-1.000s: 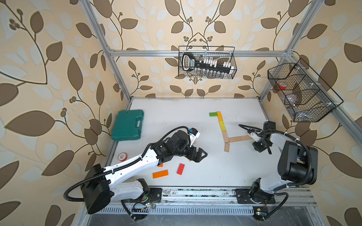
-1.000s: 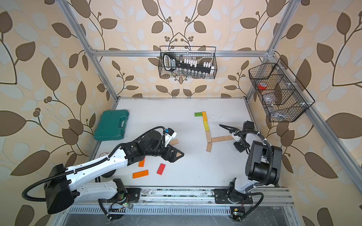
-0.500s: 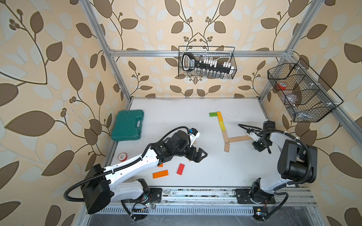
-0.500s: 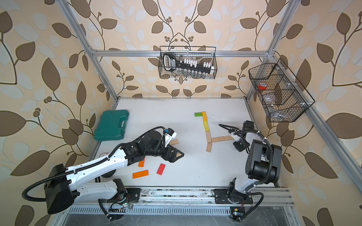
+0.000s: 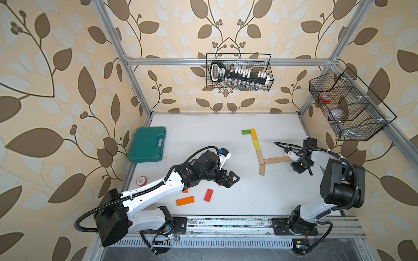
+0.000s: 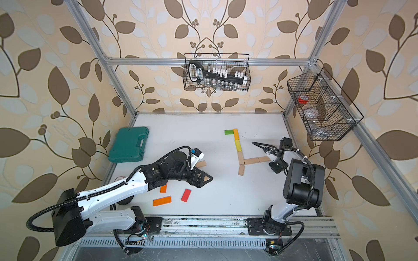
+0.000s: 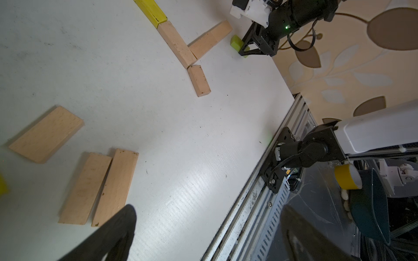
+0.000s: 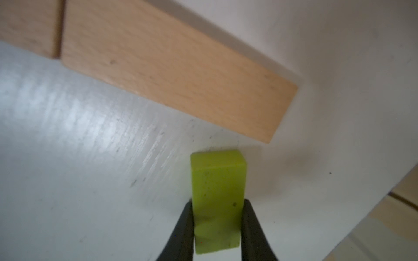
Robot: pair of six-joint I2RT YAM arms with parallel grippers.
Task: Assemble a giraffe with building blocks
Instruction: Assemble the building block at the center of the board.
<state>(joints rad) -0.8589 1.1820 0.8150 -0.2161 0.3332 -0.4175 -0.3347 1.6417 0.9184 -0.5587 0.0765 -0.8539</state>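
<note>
the right gripper (image 8: 218, 204) is squeezed tight on a small yellow-green block (image 8: 218, 178), low over the table (image 8: 90, 180) and just beside the end of a beige plank (image 8: 172, 74) in the half-made giraffe. if the block swings sideways, it could knock that plank crooked. the left gripper (image 5: 229, 179) hangs wide apart above the loose beige blocks (image 7: 99, 187).

Beige planks (image 7: 46, 134) show bare wood grain; green block (image 8: 218, 198) seems matt-painted.

The right gripper (image 8: 218, 204) clamps a green block (image 8: 218, 180) by its long sides, white table (image 8: 79, 169) beneath; just beyond it, not touching, two beige planks (image 8: 176, 74) lie end to end
</note>
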